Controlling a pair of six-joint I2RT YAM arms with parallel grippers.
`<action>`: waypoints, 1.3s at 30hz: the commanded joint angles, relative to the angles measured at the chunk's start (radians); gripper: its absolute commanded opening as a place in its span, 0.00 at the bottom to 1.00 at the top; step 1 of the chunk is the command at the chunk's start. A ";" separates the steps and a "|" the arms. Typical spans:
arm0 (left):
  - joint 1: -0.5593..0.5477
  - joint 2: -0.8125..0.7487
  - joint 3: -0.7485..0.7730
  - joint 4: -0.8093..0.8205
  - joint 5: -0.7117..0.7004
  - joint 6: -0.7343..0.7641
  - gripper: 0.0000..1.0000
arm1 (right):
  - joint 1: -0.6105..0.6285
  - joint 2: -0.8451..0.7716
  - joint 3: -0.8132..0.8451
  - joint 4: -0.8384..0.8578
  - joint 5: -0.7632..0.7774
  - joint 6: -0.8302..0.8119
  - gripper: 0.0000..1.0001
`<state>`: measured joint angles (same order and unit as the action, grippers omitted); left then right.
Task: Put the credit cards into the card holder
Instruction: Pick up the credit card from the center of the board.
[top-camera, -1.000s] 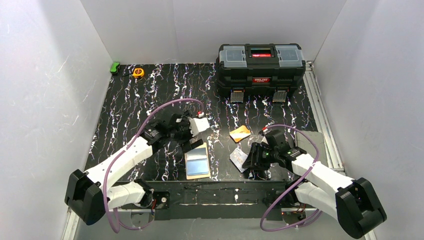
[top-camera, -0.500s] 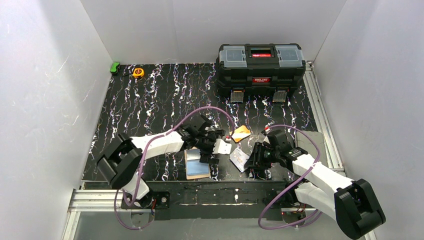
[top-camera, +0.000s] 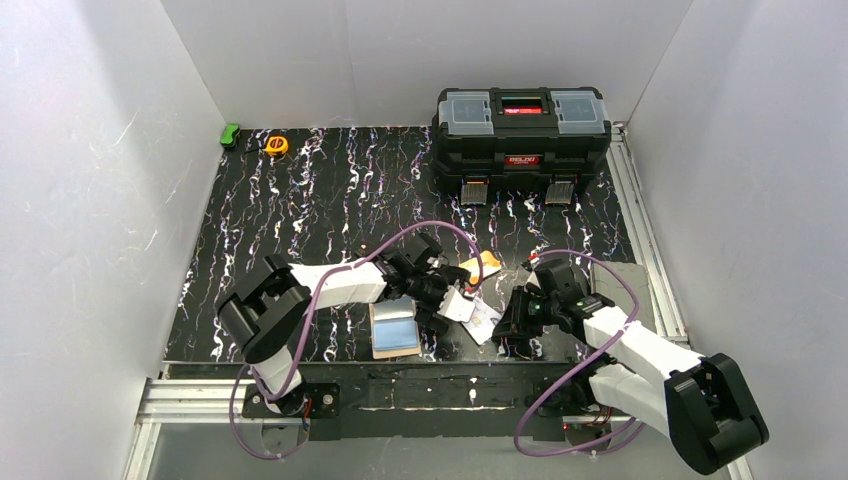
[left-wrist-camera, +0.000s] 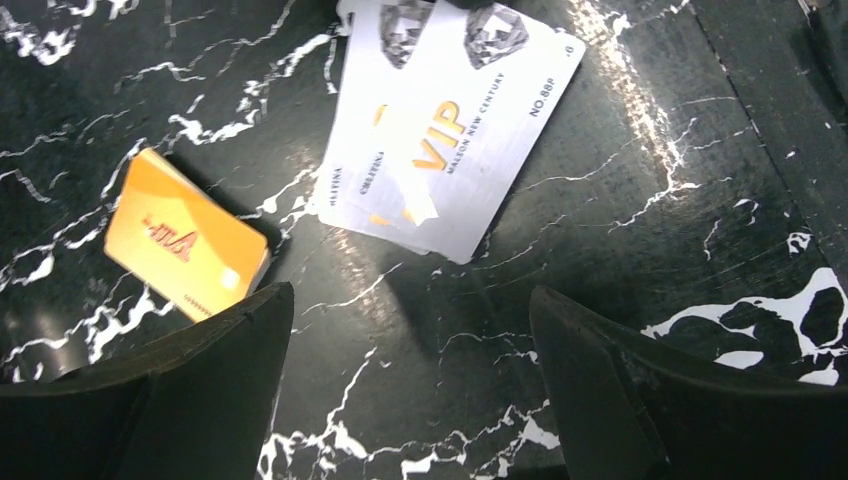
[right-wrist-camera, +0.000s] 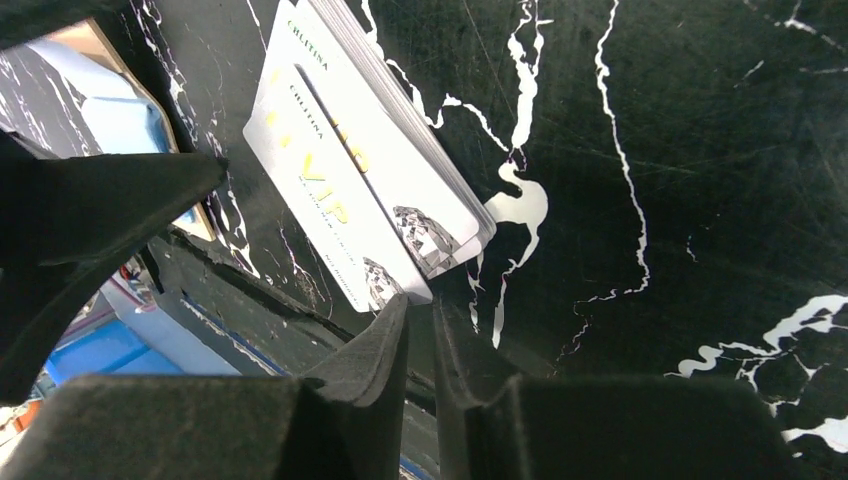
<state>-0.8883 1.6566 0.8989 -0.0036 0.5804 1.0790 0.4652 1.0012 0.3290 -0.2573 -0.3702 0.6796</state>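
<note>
Silver-white rectangular plastic cards (left-wrist-camera: 440, 130) are overlapped under the open left gripper (left-wrist-camera: 410, 295); at their 3 o'clock, the right gripper (right-wrist-camera: 420, 310) is nearly shut.

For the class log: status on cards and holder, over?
Left gripper open, by silver cards. Right gripper nearly shut at their corner, grip unclear. Holder open, blue pockets inside; orange card loose. No obstruction seen.

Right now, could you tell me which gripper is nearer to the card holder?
Left. The left gripper hovers just beyond the card holder's right edge; the right gripper sits farther right, past the silver cards.
</note>
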 joint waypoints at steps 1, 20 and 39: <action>-0.016 0.033 0.032 -0.026 0.056 0.086 0.85 | -0.007 -0.002 -0.010 0.028 -0.021 -0.010 0.19; -0.069 0.059 -0.004 0.057 0.024 0.190 0.72 | -0.008 -0.093 -0.012 0.036 -0.045 -0.026 0.07; -0.128 0.025 -0.299 0.404 -0.011 0.428 0.59 | -0.014 0.094 0.095 0.132 -0.021 -0.066 0.08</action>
<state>-1.0042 1.6577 0.6460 0.4454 0.5724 1.4910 0.4572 1.0786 0.3710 -0.1520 -0.3672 0.6281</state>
